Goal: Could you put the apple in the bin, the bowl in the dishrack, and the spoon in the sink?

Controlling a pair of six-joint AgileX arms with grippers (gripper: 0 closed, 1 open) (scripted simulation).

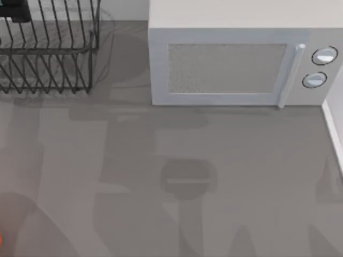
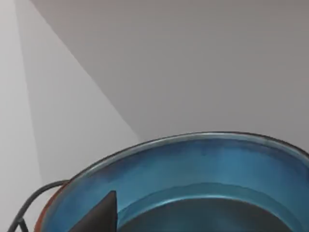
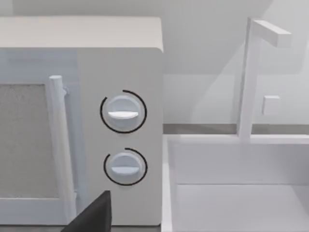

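A grey table seen from above, with a black wire dishrack (image 1: pixel 48 48) at its far left corner and a white microwave (image 1: pixel 241 64) at the back right. In the left wrist view, a teal-blue bowl (image 2: pixel 203 174) with a thin reddish rim sits right under the camera, and a dark fingertip (image 2: pixel 99 217) of the left gripper rests at its rim, with a black rack wire (image 2: pixel 34 200) just beside it. The bowl seems to be carried at the rack, but whether the claw is clamped on the rim cannot be told. To do this well, lower the bowl level between the prongs before letting go. The right wrist view faces the microwave's two dials (image 3: pixel 123 137) and a white sink (image 3: pixel 236 193) with its tap (image 3: pixel 251 77); a dark finger (image 3: pixel 94 215) shows, its spread unclear.
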